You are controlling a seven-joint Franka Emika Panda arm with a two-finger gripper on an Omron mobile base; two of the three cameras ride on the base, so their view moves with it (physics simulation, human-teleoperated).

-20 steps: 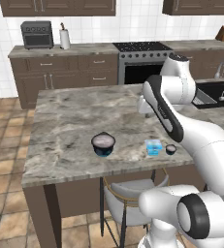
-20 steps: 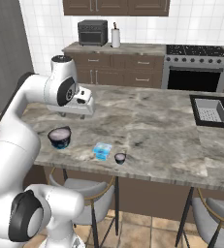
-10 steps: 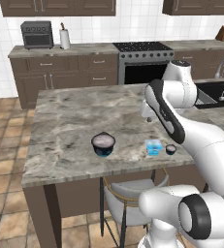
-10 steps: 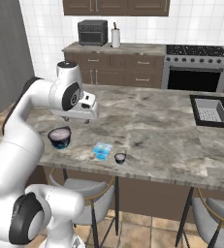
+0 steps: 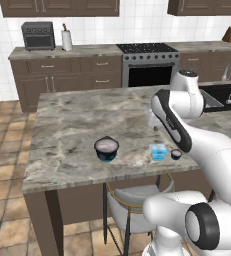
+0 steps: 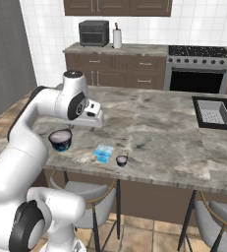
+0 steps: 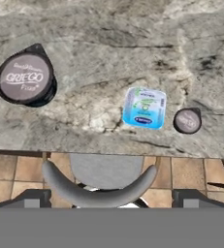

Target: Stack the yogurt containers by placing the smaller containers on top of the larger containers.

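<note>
Navy yogurt cup [image 7: 25,79] lid reads "GRIEGO"; light-blue cup's [image 7: 144,108] print is illegible.

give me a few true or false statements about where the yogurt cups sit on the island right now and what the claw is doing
1. The three yogurt containers stand apart on the marble island, none stacked. True.
2. The light-blue cup lies between the wide dark cup and the tiny dark cup. True.
3. The tiny dark cup sits on top of the light-blue cup. False: it stands beside it on the counter.
4. The claw grips the wide dark cup. False: it hangs above the counter, holding nothing.
5. A stool stands below the island edge near the cups. True.
</note>
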